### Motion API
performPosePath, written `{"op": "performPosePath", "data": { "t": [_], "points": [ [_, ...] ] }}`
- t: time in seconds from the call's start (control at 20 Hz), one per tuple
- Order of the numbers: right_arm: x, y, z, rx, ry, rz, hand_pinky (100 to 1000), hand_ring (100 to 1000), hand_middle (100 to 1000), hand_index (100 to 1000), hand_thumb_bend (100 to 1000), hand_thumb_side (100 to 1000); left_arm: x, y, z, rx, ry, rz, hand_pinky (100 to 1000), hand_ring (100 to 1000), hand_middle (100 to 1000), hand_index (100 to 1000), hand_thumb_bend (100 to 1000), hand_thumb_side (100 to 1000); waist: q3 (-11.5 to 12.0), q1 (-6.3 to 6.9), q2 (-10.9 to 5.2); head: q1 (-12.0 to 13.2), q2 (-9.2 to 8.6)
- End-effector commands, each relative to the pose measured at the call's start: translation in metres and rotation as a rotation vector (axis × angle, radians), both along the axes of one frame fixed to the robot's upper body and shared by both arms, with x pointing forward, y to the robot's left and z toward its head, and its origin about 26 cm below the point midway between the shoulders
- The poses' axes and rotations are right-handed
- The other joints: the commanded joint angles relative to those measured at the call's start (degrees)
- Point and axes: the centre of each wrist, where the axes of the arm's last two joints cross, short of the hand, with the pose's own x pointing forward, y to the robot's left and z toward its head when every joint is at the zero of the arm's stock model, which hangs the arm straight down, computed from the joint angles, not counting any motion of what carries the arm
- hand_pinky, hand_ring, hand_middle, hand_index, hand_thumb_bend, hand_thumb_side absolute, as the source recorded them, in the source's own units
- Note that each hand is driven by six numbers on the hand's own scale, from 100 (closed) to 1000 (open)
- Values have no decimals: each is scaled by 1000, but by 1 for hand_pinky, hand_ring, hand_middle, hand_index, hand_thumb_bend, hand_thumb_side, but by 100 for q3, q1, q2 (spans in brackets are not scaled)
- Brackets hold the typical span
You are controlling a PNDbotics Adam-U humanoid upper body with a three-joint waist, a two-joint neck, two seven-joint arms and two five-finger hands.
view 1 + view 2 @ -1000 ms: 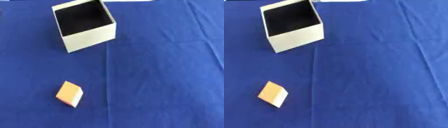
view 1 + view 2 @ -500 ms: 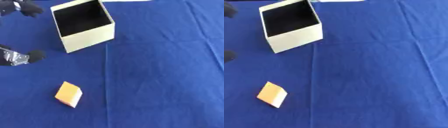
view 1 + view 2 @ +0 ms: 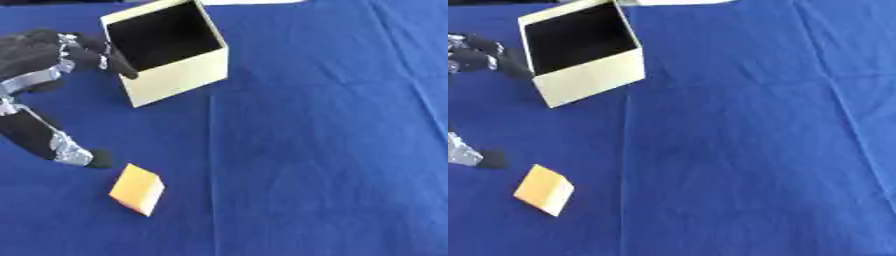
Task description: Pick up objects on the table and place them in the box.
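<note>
An orange block (image 3: 137, 189) lies on the blue cloth at the lower left, turned at an angle. A cream open box (image 3: 169, 51) with a dark inside stands at the upper left. My left hand (image 3: 39, 65) comes in from the left edge, open, with its fingers spread toward the box's left wall and its thumb (image 3: 63, 148) reaching down just above and left of the block. It holds nothing. The right hand shows in neither view.
The blue cloth (image 3: 332, 140) covers the whole table, with creases running down its middle and right side. A white strip (image 3: 677, 2) shows at the far edge behind the box.
My left hand has come further in from the left, its fingers now beside the box and its thumb close to the orange block. Box and block have not moved.
</note>
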Motion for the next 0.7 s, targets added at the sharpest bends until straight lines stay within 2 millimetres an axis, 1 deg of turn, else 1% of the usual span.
{"op": "performPosePath", "data": {
  "t": [0.05, 0.1, 0.15, 0.2, 0.25, 0.3, 0.4, 0.5, 0.55, 0.65, 0.7],
  "points": [
    [-5, 0, 10, -22, -32, 6, 815, 771, 617, 745, 100, 786, -3, -5, 6, 53, 46, 22, 666, 726, 722, 832, 708, 396, -7, -2, -145, 22, 22],
    [-5, 0, 10, -22, -32, 6, 815, 771, 617, 744, 100, 787, -2, -7, 5, 59, 59, 28, 671, 741, 726, 827, 660, 359, -7, 1, -148, 25, 24],
    [-5, 0, 10, -22, -31, 7, 815, 771, 617, 744, 100, 786, -2, -8, 4, 69, 75, 33, 670, 743, 727, 827, 651, 350, -7, 5, -152, 29, 26],
    [-5, 0, 10, -22, -31, 8, 815, 771, 617, 744, 100, 787, -2, -10, 2, 78, 91, 36, 667, 748, 730, 833, 608, 318, -8, 9, -155, 29, 30],
    [-5, 0, 10, -22, -30, 8, 815, 771, 617, 744, 100, 787, -2, -11, 0, 90, 107, 39, 666, 749, 724, 835, 593, 306, -9, 14, -159, 27, 38],
    [-5, 0, 10, -22, -29, 9, 815, 771, 617, 744, 100, 787, -2, -12, -1, 100, 119, 43, 667, 754, 725, 838, 549, 274, -9, 19, -164, 25, 46],
    [-5, 0, 10, -21, -28, 9, 815, 771, 617, 744, 100, 787, -2, -14, -4, 116, 137, 52, 666, 753, 719, 841, 571, 265, -8, 29, -176, 17, 59],
    [-5, 0, 10, -20, -27, 9, 814, 768, 616, 744, 100, 788, -2, -15, -8, 127, 153, 60, 668, 752, 712, 839, 649, 286, -7, 39, -184, -1, 66],
    [-5, 0, 9, -20, -26, 10, 814, 768, 616, 743, 100, 787, -2, -15, -10, 131, 162, 63, 670, 753, 714, 838, 666, 288, -7, 43, -187, -8, 71],
    [-5, 0, 9, -19, -25, 10, 814, 766, 615, 743, 100, 788, -2, -15, -17, 142, 190, 67, 681, 763, 725, 844, 733, 295, -12, 48, -188, -13, 79],
    [-5, 0, 9, -18, -25, 10, 814, 766, 615, 743, 100, 788, -3, -15, -20, 150, 207, 68, 684, 765, 729, 847, 748, 296, -16, 49, -187, -15, 80]
  ]
}}
